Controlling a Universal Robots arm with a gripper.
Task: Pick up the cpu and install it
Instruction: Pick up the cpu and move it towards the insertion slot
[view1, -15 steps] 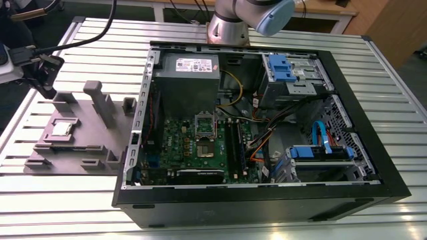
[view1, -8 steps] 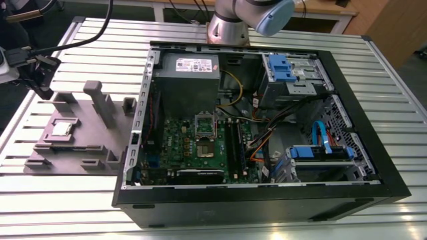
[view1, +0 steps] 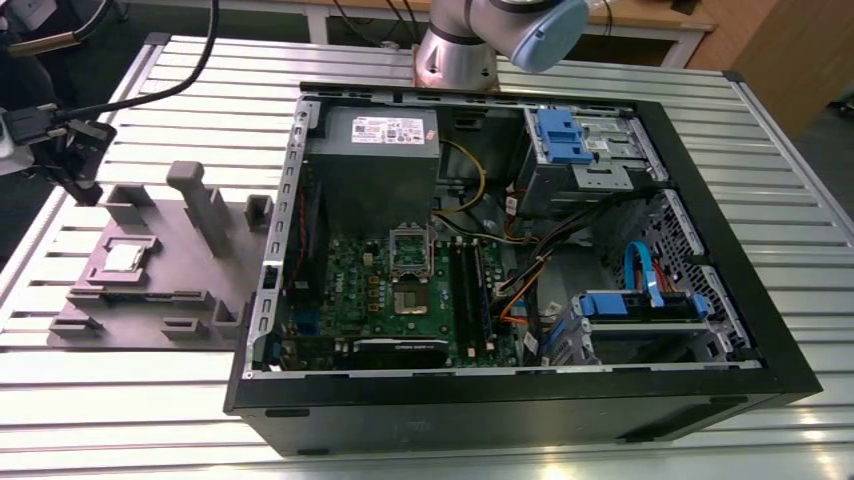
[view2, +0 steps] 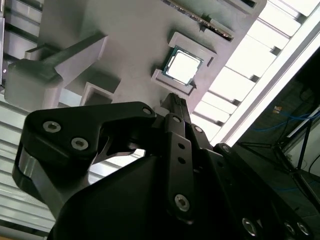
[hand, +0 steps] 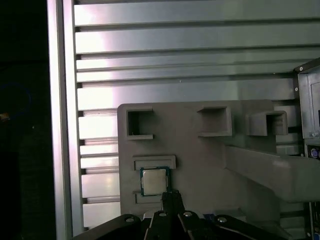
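The cpu (view1: 123, 257) is a small silvery square chip lying flat in a recess of the grey plastic fixture (view1: 160, 290), on the exterior view's left. It also shows in both wrist views, as the cpu (view2: 183, 67) and the cpu (hand: 154, 181). My gripper (view1: 87, 193) hangs above the fixture's far left corner. Its black fingers are shut together with nothing between them. The gripper (view2: 175, 102) tip sits well above the chip and off to its side, as does the gripper (hand: 170, 196). The green motherboard (view1: 387, 300) lies inside the open computer case, with its square socket (view1: 410, 297) near the middle.
The black computer case (view1: 747, 300) takes up the middle and right of the slatted metal table (view1: 120, 400). A tall grey post rises from the fixture near the chip. A power supply (view1: 380, 150), cables and blue drive brackets (view1: 641, 305) crowd the case.
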